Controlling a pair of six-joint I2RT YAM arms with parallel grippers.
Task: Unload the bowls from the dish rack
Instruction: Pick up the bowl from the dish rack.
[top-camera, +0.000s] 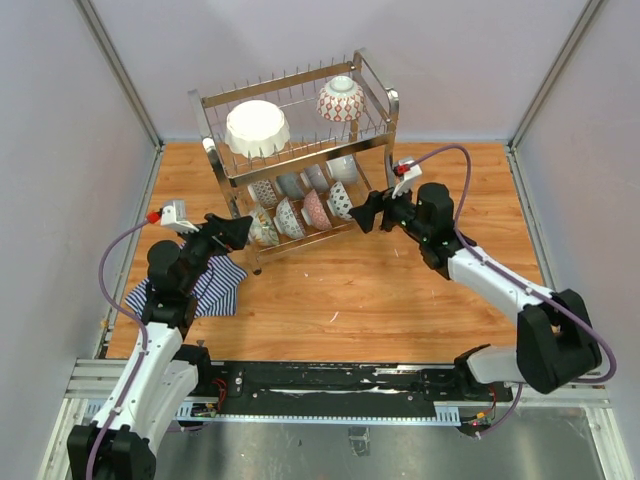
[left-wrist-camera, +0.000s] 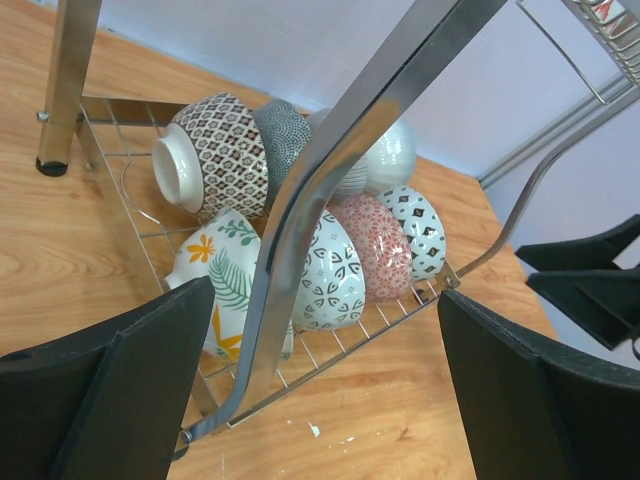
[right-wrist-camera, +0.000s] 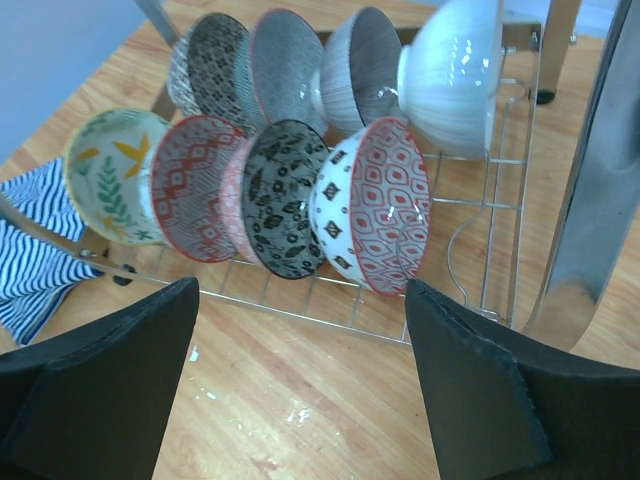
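The chrome dish rack (top-camera: 372, 128) stands at the back of the table. Its top tier carries a large white scalloped bowl (top-camera: 257, 127) and a red-lattice bowl (top-camera: 341, 99). On the lower tier, several small patterned bowls (top-camera: 300, 205) stand on edge in two rows. My left gripper (top-camera: 243, 231) is open at the rack's front left corner, with a rack leg (left-wrist-camera: 330, 200) and a leaf-patterned bowl (left-wrist-camera: 215, 270) just ahead of it. At the lower tier's right end my right gripper (top-camera: 362, 212) is open and empty, facing a red-diamond bowl (right-wrist-camera: 385, 205) and a black floral bowl (right-wrist-camera: 285, 195).
A blue-white striped cloth (top-camera: 210, 285) lies on the wooden table under the left arm, left of the rack. Grey walls close in the table on three sides. The rack's lower front wire (right-wrist-camera: 300, 305) runs between my right gripper (right-wrist-camera: 300, 370) and the bowls.
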